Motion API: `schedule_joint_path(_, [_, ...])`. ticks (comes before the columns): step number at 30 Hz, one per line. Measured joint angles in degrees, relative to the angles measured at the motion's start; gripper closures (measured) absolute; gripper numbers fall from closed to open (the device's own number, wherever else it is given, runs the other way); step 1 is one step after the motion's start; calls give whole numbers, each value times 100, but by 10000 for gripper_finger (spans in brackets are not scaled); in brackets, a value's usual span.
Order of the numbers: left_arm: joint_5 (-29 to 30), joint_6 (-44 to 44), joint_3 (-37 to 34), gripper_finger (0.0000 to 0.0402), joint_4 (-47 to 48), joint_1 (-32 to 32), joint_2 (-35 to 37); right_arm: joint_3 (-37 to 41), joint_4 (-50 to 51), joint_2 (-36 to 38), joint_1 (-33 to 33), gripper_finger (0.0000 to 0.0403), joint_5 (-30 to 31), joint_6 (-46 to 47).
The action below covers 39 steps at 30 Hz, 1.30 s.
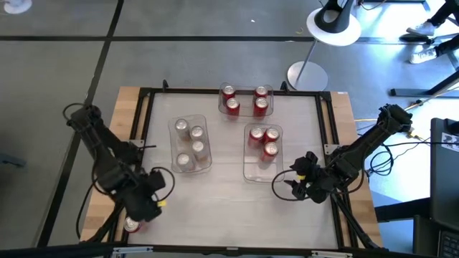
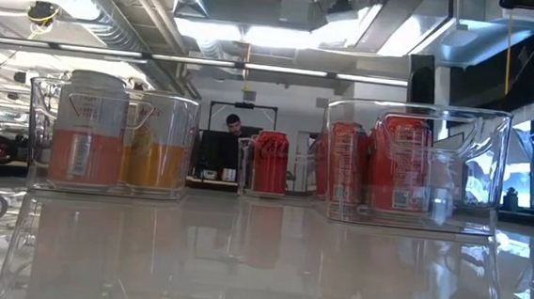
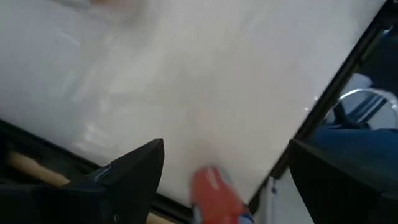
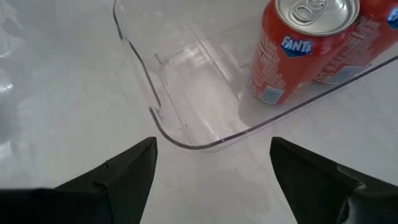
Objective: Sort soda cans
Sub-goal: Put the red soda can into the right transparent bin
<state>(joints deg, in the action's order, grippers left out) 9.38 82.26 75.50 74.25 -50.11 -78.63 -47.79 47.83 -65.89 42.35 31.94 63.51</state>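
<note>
Three clear bins hold upright soda cans. The left bin [image 1: 191, 145] has several pale-topped cans, orange-bodied in the low view [image 2: 88, 142]. The right bin [image 1: 262, 152] has three red cans [image 4: 298, 50]. The far bin [image 1: 244, 100] has several red cans. One red can [image 1: 131, 225] [image 3: 214, 196] stands at the near left corner. My left gripper [image 1: 145, 208] [image 3: 225, 149] hangs open high up, off to the right of it, not touching. My right gripper [image 1: 285, 185] [image 4: 212, 143] is open just before the right bin's empty near end [image 4: 186, 93].
A black frame [image 1: 143, 136] borders the white table top, with wooden boards outside it. Bare table lies between the bins and the near edge. A person [image 2: 236, 124] sits far behind the table. A lamp stand [image 1: 307, 72] is beyond the far edge.
</note>
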Motion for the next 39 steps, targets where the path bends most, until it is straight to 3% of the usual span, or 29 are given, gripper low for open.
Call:
schedule_joint_path(8, [-260,1311,-2,76,-26,-785,-132,0,6,0,0,94,-2,69])
schedule_joint_path(12, [-921,1338,-2,76,-295,-997,-371,0,36,0,0,94,-1,61])
schedule_joint_path(16, [-1181,1439,-2,76,-676,-1165,-578,0,122,0,0,94,6,56])
schedule_joint_path(29, [-1532,1546,2,76,-404,-1775,-1219,0,314,0,0,94,198,61])
schedule_joint_path(39, [-1514,1482,12,76,-407,-1732,-1255,0,284,0,0,94,197,101])
